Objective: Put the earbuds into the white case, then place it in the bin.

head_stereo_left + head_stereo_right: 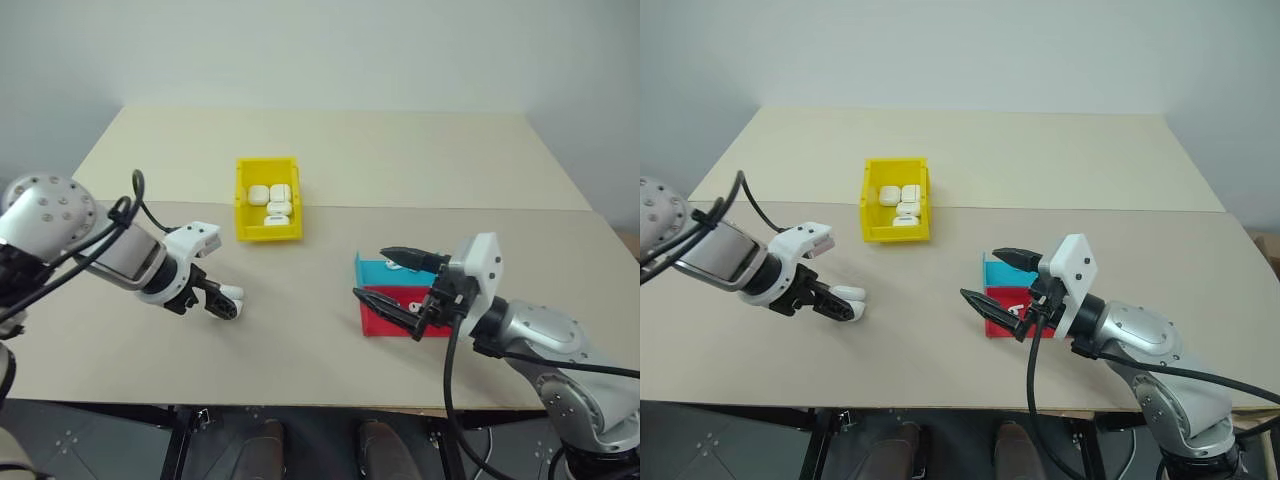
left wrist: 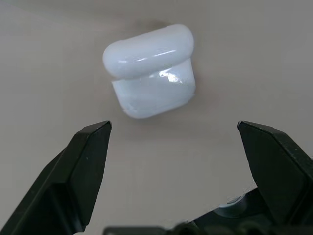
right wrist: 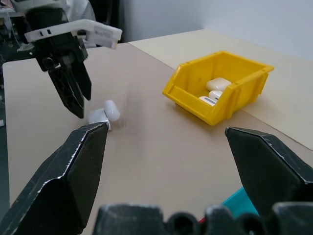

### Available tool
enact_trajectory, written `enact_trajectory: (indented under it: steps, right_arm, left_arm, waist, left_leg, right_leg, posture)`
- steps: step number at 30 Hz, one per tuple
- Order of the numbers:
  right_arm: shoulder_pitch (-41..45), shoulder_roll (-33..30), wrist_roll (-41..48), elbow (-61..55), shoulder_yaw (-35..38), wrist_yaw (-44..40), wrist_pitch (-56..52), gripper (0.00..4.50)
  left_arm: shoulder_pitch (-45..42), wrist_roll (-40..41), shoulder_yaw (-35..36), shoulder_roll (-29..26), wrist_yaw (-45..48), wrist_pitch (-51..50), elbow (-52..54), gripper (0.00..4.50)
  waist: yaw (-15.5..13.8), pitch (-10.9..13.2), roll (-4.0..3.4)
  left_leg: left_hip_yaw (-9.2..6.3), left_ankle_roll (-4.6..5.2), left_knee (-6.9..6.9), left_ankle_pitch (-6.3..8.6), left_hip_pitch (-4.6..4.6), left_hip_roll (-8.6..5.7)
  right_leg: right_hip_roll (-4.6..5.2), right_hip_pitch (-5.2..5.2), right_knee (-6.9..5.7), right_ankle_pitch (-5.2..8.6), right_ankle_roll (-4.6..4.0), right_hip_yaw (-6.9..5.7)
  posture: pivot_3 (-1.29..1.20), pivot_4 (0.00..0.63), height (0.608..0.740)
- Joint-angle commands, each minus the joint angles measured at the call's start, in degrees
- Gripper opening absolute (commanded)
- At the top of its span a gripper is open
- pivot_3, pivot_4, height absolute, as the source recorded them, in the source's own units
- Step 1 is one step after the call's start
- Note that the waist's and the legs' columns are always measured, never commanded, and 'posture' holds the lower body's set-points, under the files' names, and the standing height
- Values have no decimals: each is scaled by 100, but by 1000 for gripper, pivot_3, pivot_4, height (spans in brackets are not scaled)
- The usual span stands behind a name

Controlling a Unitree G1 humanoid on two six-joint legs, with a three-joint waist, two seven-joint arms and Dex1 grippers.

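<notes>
The white case point(image 2: 149, 71) lies on the tan table; I cannot tell whether its lid is fully shut. My left gripper point(image 1: 222, 303) points down beside it, open, its black fingers point(image 2: 83, 161) spread wider than the case and not touching it. The case point(image 3: 103, 113) and the left gripper point(image 3: 73, 93) also show in the right wrist view. The yellow bin point(image 1: 243, 200) stands further back. My right gripper point(image 1: 370, 273) hovers open and empty over two small trays. Tiny white earbuds peek out in the blue tray point(image 1: 393, 267) and the red tray point(image 1: 414, 306), partly hidden.
Several other white cases point(image 1: 270, 200) lie inside the yellow bin. The blue tray point(image 1: 372, 270) and red tray point(image 1: 375, 320) sit one behind the other, the red one nearer the table's front edge. A seam point(image 1: 450, 208) crosses the tabletop under the bin.
</notes>
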State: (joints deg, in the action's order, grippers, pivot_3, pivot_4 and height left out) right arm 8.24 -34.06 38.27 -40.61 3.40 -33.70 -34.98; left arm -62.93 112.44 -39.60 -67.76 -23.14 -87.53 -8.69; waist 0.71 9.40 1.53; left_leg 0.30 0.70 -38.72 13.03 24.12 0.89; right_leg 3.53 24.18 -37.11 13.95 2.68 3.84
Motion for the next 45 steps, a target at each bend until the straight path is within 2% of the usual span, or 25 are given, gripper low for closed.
enact_trajectory:
  steps: [1, 9, 16, 21, 25, 35, 38, 41, 45]
  right_arm:
    - [17, 57, -24, -259, 34, 94, 143, 4469]
    - [35, 116, -65, -287, -2, 116, 153, 4469]
    - [128, 148, -114, -230, -55, 93, 177, 4469]
    - [153, 159, -119, -201, -78, 52, 205, 4469]
    - [173, 162, -141, -168, -98, 9, 232, 4469]
    - [182, 155, -198, -107, -108, -77, 290, 4469]
    - [189, 162, -201, -88, -98, -99, 291, 4500]
    - [191, 161, -211, -73, -96, -112, 293, 4500]
    - [203, 157, -230, -26, -89, -143, 308, 4500]
  left_arm:
    - [-230, 56, 21, 133, -133, -41, -205, 4500]
    - [-4, 56, 27, 319, -946, 131, -62, 4500]
    - [258, 56, 244, 713, -1276, 277, -121, 4500]
    - [514, 56, 403, 838, -1846, 449, -79, 4500]
    - [808, 56, 717, 1082, -2399, 634, -87, 4500]
    - [1160, 56, 1223, 1432, -2876, 579, -46, 4500]
    - [1273, 56, 1348, 1416, -3056, 636, 92, 3865]
    - [1332, 56, 1442, 1349, -3080, 607, 109, 2924]
    - [1467, 56, 1635, 1188, -3222, 723, 311, 2822]
  waist:
    - [13, 0, 0]
    - [8, 0, 0]
    - [-4, 0, 1]
    - [8, -1, 1]
    - [1, -1, 0]
    - [-35, -5, -4]
    - [-31, -6, -4]
    - [-24, -6, -4]
    - [-13, -6, -4]
  left_leg:
    - [0, 0, 0, 0, 0, 1]
    - [-2, -1, 1, 0, -1, 0]
    - [-3, -3, 0, -2, -1, -2]
    - [-4, -3, 1, -2, -1, -1]
    - [-5, -3, 1, -2, -4, -2]
    - [-5, -6, 1, -4, -21, -6]
    - [-4, -6, 4, -4, -30, -6]
    - [-2, -7, 4, -4, -29, -6]
    - [-2, -7, 9, -4, -29, -6]
  right_leg:
    - [-1, 1, 0, 0, 0, 0]
    - [-1, 0, -1, 0, 0, 1]
    - [2, -2, 0, -1, -1, 0]
    - [2, 0, -1, -1, -1, 0]
    - [3, -2, -3, -2, -2, 1]
    - [6, -17, -6, -2, -2, 0]
    - [6, -24, -6, -2, -2, 2]
    - [6, -23, -4, -2, -2, 2]
    - [6, -21, -2, -2, -2, 2]
  posture:
    - [0, 150, 740]
    - [0, 150, 740]
    - [0, 150, 740]
    - [0, 150, 740]
    - [0, 150, 740]
    - [0, 150, 740]
    - [0, 150, 740]
    - [0, 150, 740]
    - [0, 150, 740]
